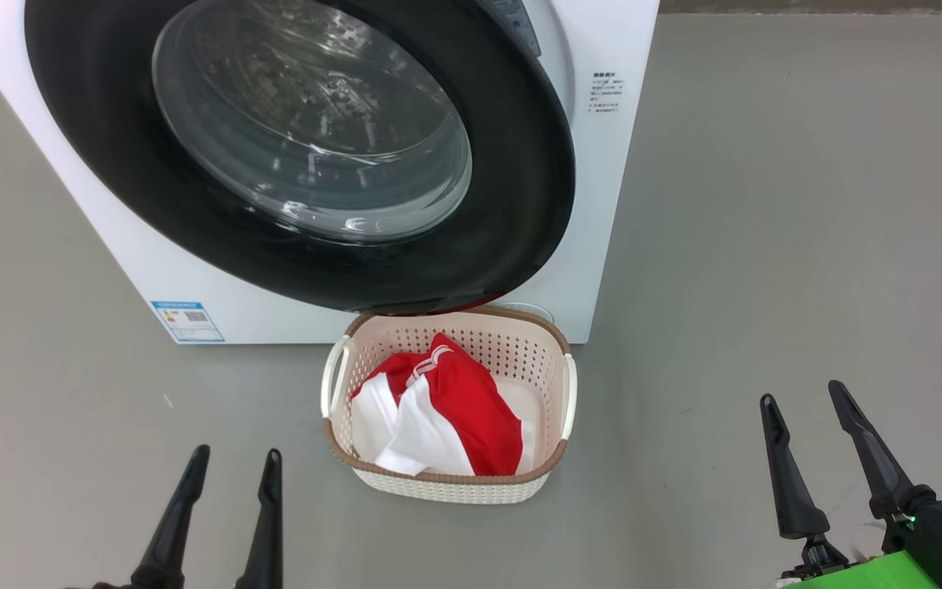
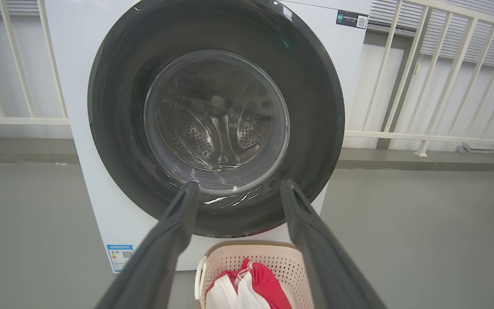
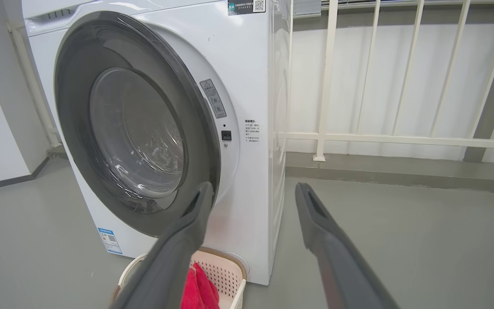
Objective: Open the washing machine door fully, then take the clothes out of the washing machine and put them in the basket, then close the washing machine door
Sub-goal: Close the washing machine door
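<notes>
**A:** What is the head view showing?

**B:** The washer is standing on the grey floor. Its door is facing the camera, with the black rim bulging out above the basket. The basket is sitting on the floor just in front of the washer, under the door's lower edge. Red and white clothes are lying heaped inside it.

**A:** And the grippers there?

**B:** The left gripper is hanging at the lower left and the right gripper at the lower right. Both are over bare floor, apart from the basket, and both are standing wide and holding nothing.

**A:** The left wrist view?

**B:** The left gripper is pointing at the door nearly head-on, spread wide and empty. The steel drum is showing through the glass. The basket is peeking up between the fingers at the bottom edge, with the clothes in it. A white railing is running behind the washer.

**A:** The right wrist view?

**B:** The right gripper is facing the washer at an angle, wide and empty. The door is standing partly open. Its near edge is standing off the front, and it is not latched. The basket is sitting at the washer's foot, partly behind one finger, with red clothes in it.
</notes>
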